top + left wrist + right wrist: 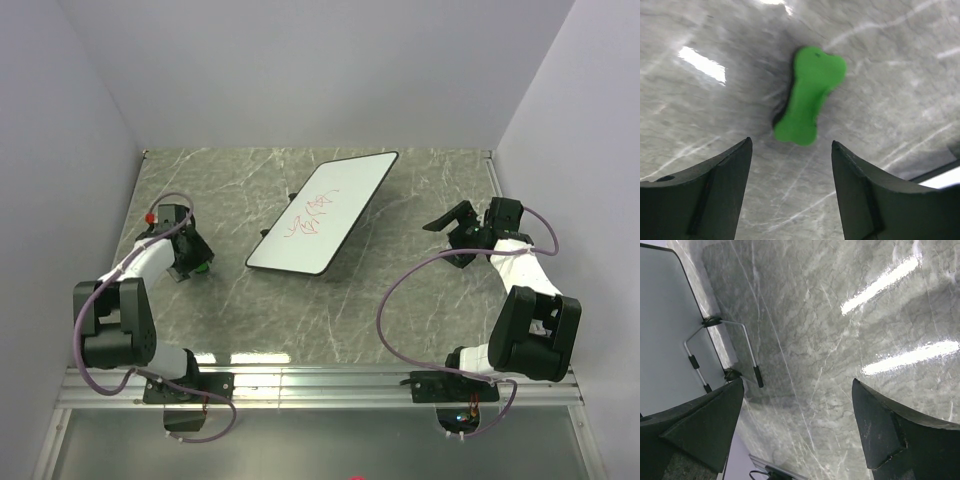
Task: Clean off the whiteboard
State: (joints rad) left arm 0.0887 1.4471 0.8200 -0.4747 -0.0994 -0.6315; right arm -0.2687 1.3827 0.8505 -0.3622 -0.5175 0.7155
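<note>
1. Top external view: the whiteboard (325,215) stands near the middle of the table (400,290), toward the far side, turned on a diagonal; the red scribbles (308,220) are in plain sight on its face, so nothing is wiped yet.
2. Left wrist view: the green eraser (810,95) lies flat on the table just ahead of the left gripper (791,144); the jaws stand apart, released, touching nothing; the eraser is not picked up.
3. That eraser is over at the left, well apart from the board.
4. Right wrist view: the right gripper (797,385) is spread wide and empty over the table right of the board; the board's wire stand (749,347) shows at the left.
5. My read: very early; grasping the eraser, carrying it across and rubbing out the marks are all left to do.
</note>
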